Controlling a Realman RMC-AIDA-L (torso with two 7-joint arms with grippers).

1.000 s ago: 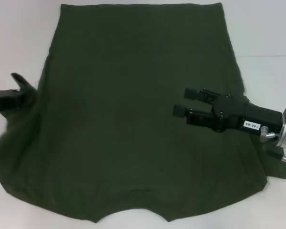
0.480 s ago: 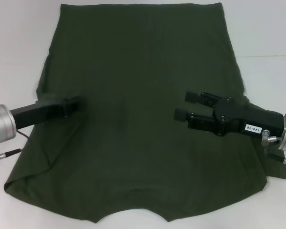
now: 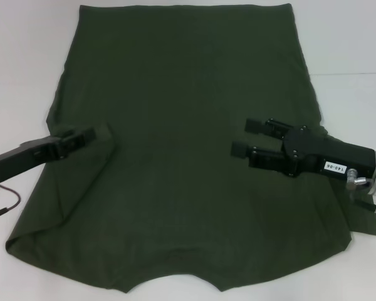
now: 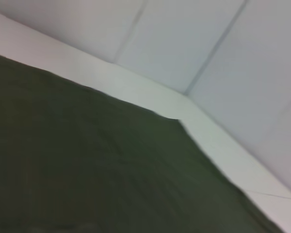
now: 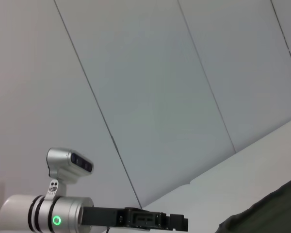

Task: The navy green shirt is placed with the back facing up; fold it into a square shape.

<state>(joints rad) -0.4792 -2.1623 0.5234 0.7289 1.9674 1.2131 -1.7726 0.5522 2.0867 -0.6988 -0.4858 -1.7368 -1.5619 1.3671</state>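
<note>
Fabric of the navy green shirt [image 3: 188, 157] covered the table [image 3: 25, 50], collar edge in view. Right gripper [image 3: 242, 137] hovered with fingers apart; left gripper's [image 3: 88, 134] finger state was unreadable.

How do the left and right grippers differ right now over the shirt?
The left gripper sits low at the shirt's left edge, beside a ridge of cloth, its finger state unreadable; the right gripper has its two fingers clearly spread, holding nothing. The left arm shows only a slim dark body; the right shows a bulkier body with a white label. Both point inward over the shirt's middle.
</note>
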